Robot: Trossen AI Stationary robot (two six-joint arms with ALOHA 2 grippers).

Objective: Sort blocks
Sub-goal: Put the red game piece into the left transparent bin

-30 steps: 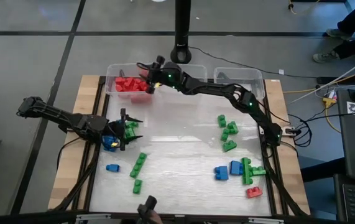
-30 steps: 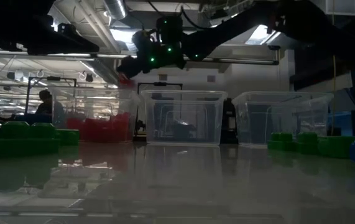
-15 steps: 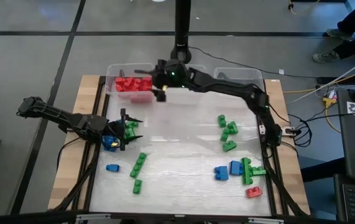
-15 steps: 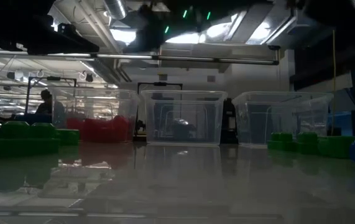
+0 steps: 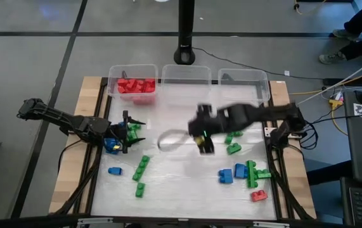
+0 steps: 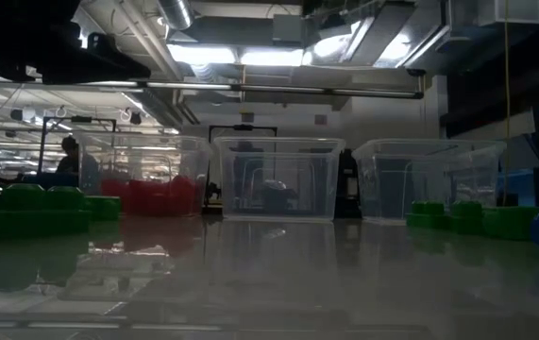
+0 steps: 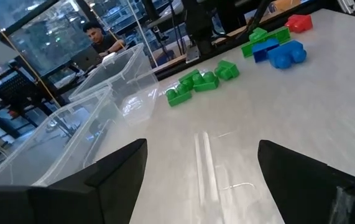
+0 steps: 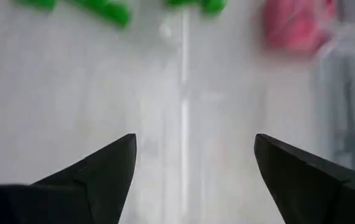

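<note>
Right gripper [image 5: 201,134] over mid-table, fingers spread wide, nothing between them. Left gripper [image 5: 125,132] parked at the table's left edge beside green and blue blocks, also wide open, empty. Red blocks [image 5: 135,85] sit in the left bin [image 5: 113,71]; middle bin [image 5: 184,69] looks bare. Loose blocks: green cluster [image 5: 232,135] just beside the right gripper, blue-green-red group [image 5: 244,174] near front right. Step, by my reckoning: between picks. Next: descend over one block, close squarely

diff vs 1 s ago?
The right gripper swung from over the bin of red blocks back to mid-table, jaws open and empty; no red block shows in them now. The left gripper stayed put, open, by the blue and green blocks. Loose blocks unmoved.
</note>
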